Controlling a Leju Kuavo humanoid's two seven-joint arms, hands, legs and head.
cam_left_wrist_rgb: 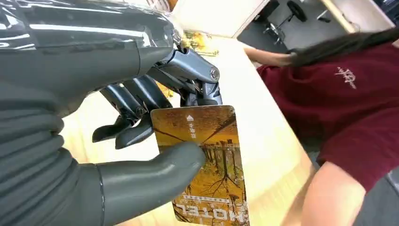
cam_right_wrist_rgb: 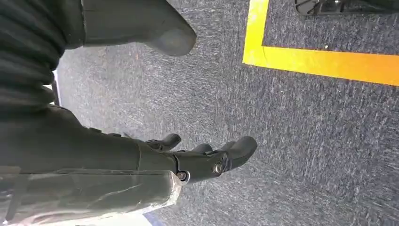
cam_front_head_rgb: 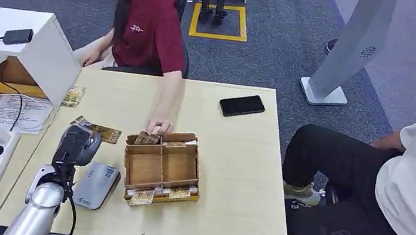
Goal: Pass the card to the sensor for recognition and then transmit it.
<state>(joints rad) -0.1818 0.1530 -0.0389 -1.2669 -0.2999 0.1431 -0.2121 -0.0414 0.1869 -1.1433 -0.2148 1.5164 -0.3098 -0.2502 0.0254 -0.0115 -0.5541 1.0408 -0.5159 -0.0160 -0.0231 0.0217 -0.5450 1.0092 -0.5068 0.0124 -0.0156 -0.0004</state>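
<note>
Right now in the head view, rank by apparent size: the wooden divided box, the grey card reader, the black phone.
1. wooden divided box, clearly largest.
2. grey card reader, clearly larger than the phone.
3. black phone.

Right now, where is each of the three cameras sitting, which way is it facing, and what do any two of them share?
Head view: high on the body, facing forward and down at the table, sensor and left hand.
Left wrist view: behind the left hand, facing the card it pinches, with a seated person beyond.
Right wrist view: behind the hanging right hand, facing the carpet.
The head and left wrist views both show the left hand, card and person.
</note>
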